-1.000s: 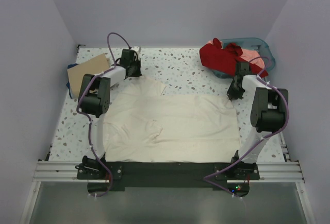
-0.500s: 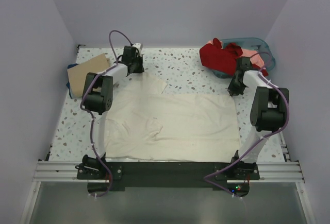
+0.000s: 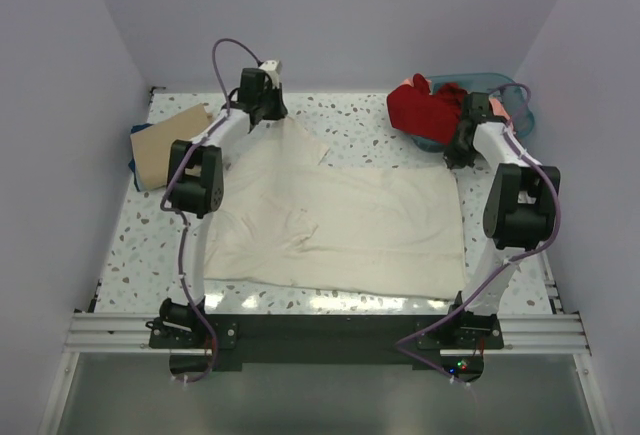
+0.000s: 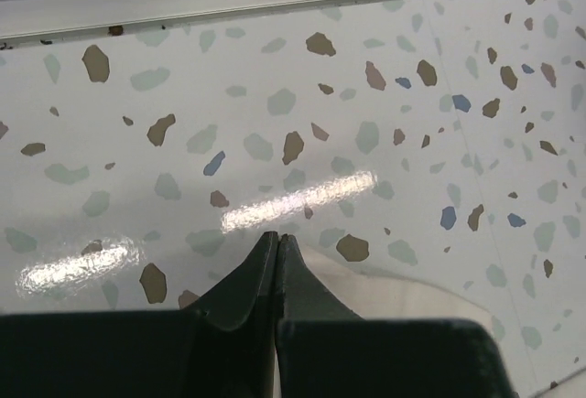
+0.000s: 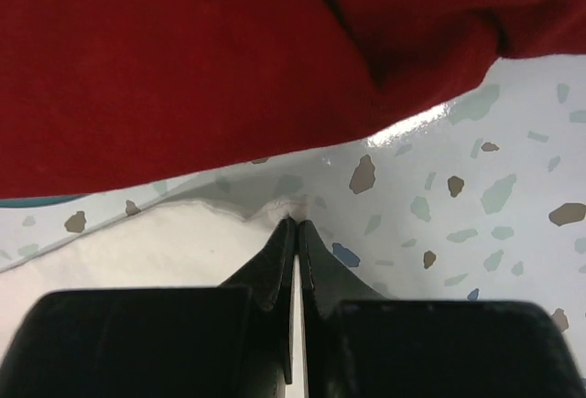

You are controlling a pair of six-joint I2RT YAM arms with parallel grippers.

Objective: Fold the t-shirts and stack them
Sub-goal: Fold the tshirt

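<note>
At the far left of the counter [image 3: 365, 133] a folded tan t-shirt [image 3: 172, 140] lay on a dark blue one [image 3: 134, 147], both well apart from the work in hand. The left claw [image 3: 264, 107] stood near the back edge with its fingers pressed together; the left wrist view showed the tips [image 4: 276, 239] meeting against the speckled counter with cream cloth just beside them, so I judged it to be pinching the far left corner of the cream t-shirt [image 3: 340, 225]. That shirt lay spread across the middle of the counter. Over the last second both arms had reached further from their bases and dragged the shirt with them. Its near hem, which had sat against the rail, now lay clear of it with bare counter showing, and its far left corner had climbed toward the back. The cloth looked flatter than before, though creases remained left of centre. The right claw [image 3: 458, 151] held the far right corner; its fingers [image 5: 295, 226] were closed on a small pucker of cream cloth. Just beyond it a red t-shirt [image 3: 420, 105] hung out of the teal basket [image 3: 522, 107]. This seemed to be the spreading step, the shirt pulled flat ahead of its first fold, so most of the task was still to do.
</note>
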